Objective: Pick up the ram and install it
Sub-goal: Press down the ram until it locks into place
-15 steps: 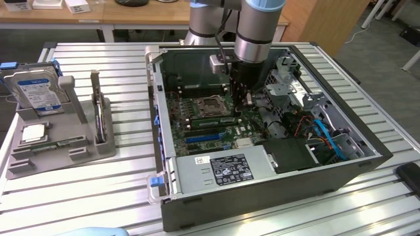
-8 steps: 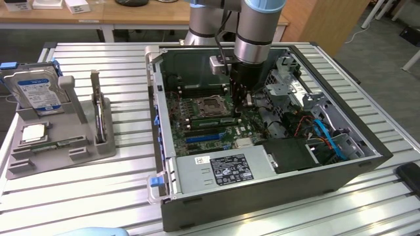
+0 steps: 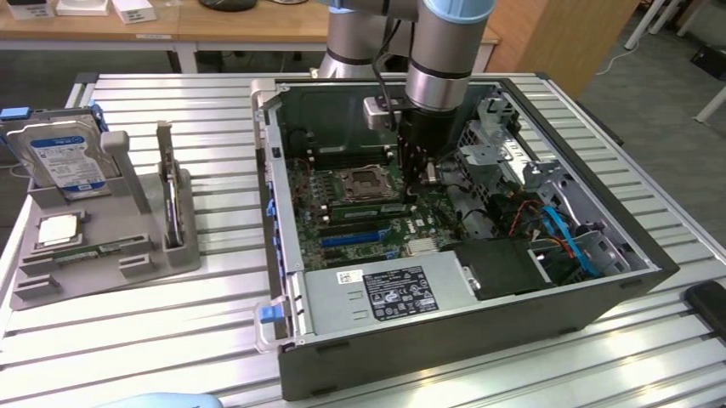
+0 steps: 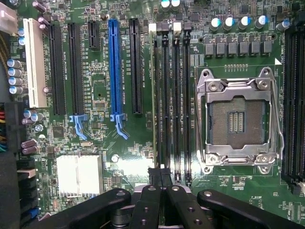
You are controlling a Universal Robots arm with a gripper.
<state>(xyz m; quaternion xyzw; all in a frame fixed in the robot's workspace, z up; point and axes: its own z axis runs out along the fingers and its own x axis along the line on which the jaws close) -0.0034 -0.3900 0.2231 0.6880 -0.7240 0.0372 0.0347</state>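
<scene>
Your end effector (image 4: 162, 193) hangs low inside the open computer case (image 3: 635, 280), over the motherboard (image 4: 95, 62). Its fingers (image 4: 147, 205) are pressed together at one end of the row of memory slots (image 4: 176, 105), which lie between the blue expansion slot (image 4: 113, 67) and the empty CPU socket (image 4: 236, 121).

In the wrist view you see a thin green edge along the memory slot that is nearest to the blue expansion slot. I judge that this is the ram (image 4: 154, 95), standing on its edge in or just over that slot. I cannot tell whether it is fully seated, but the fingers are shut and do not pinch its end. In the exterior view a green stick (image 3: 365, 206) shows just beside the socket at the same place.

On the tabletop (image 3: 216, 331), at the exterior view's left, the grey holder (image 3: 114, 263) carries the hard drive (image 3: 68, 161) and the dark card (image 3: 170, 204).

The ram is, I think, light and stiff but fragile. It does not like bending or side force. Take hold of it by the long bare edges, near the middle, never on the black chips or the contacts.
</scene>
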